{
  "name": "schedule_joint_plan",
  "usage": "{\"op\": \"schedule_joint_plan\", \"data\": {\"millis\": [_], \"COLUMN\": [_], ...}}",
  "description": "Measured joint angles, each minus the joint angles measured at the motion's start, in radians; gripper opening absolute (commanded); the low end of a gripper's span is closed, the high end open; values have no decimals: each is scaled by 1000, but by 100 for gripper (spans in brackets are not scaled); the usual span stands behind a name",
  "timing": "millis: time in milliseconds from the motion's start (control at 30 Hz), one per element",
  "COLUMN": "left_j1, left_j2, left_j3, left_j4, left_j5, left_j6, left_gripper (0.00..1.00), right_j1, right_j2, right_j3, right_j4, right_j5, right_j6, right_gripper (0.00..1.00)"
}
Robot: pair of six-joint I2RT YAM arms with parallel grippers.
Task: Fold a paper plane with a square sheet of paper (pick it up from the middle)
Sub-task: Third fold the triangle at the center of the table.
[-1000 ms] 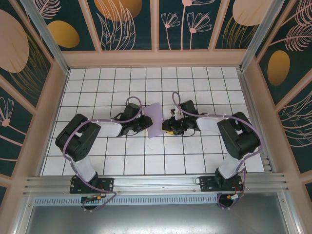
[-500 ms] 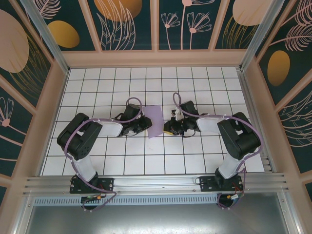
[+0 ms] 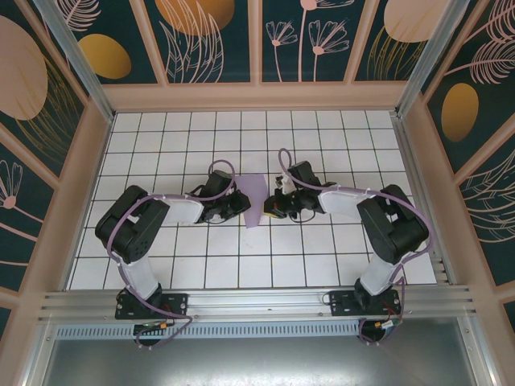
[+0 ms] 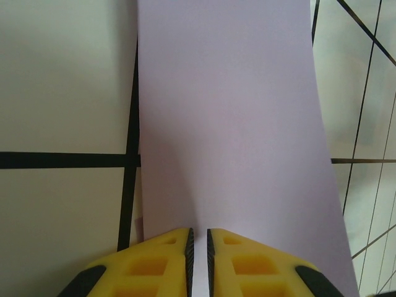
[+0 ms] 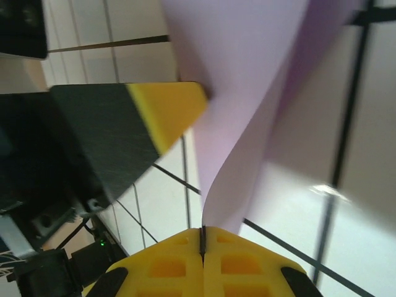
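Over the middle of the table (image 3: 169, 269), about halfway between its near and far edges, the square sheet of paper (image 3: 256, 195) stands bowed between the two arms, its long run pointing from near edge to far edge. The left gripper (image 4: 198, 250) is slightly open over its left side. The right gripper (image 5: 203, 238) is clamped tight on the opposite side. Neither arm is nearer, so the fold likely means bringing both together.

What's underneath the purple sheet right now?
White gridded table shows beneath the square sheet of paper, which is lifted and curled. The tiles directly below its middle are covered, so I can't tell whether anything lies there.
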Motion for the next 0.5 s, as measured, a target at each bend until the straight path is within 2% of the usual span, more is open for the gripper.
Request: {"op": "schedule_joint_plan", "data": {"millis": [167,500], "left_j1": [0,0], "left_j2": [-19,-33], "left_j3": [27,188], "left_j4": [-38,-161], "left_j5": [-29,-145], "left_j6": [21,80], "left_gripper": [23,17], "right_j1": [18,19], "right_j2": [43,82], "right_j3": [37,47], "right_j4": [23,46], "right_j5": [4,11], "right_j6": [25,51], "right_gripper": [5,5]}}
